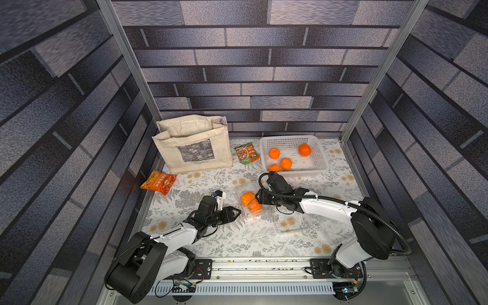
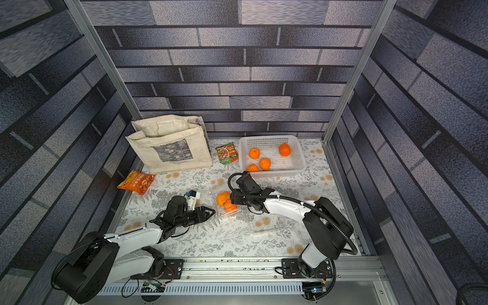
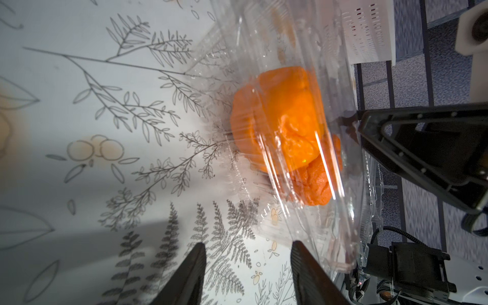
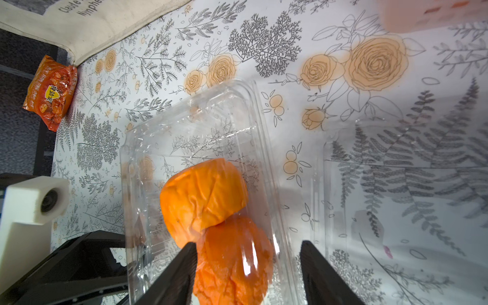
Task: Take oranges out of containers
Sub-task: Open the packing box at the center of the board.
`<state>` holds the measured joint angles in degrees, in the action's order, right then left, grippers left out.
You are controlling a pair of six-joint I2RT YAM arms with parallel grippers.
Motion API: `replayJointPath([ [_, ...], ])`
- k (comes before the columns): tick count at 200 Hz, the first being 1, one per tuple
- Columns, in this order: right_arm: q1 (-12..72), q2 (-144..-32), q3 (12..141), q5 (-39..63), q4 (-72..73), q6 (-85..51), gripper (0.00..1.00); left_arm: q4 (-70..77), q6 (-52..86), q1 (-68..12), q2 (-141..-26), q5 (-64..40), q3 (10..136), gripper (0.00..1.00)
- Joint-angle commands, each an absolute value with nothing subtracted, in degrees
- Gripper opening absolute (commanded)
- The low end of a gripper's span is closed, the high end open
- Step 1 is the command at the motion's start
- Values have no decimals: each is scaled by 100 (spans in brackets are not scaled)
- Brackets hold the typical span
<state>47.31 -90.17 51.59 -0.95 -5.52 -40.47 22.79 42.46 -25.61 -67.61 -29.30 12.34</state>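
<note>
A clear container [image 1: 244,188] [image 4: 190,126] lies mid-table with its lid closed. Two oranges [image 1: 247,198] [image 1: 254,206] sit in its tray. My right gripper [image 1: 259,197] [image 4: 248,264] is open. It straddles the nearer orange [image 4: 232,266], one finger [image 4: 182,269] above the container and the other outside its wall. My left gripper [image 1: 238,211] [image 3: 248,253] is open and empty just left of the container, one finger [image 3: 306,266] beside its rim. Two empty containers [image 1: 291,224] [image 1: 335,229] lie to the right. Several oranges lie in the white basket [image 1: 290,137].
A beige cloth bag [image 1: 192,148] stands at the back left, with an orange snack packet [image 1: 158,182] in front of it. A green packet [image 1: 247,153] lies between the bag and the basket. The right arm [image 1: 324,208] reaches over the nearer empty container.
</note>
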Motion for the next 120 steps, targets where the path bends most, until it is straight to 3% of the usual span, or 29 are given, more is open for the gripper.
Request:
replayJointPath([
  [1, 4772, -9024, 5169, -47, -464, -4126, 64, 2340, 4225, -2639, -6828, -2826, 1413, 54],
  [120, 4825, -8980, 4992, 71, -261, -4383, 62, 2292, 4253, -2759, -6716, -2741, 1393, 56],
])
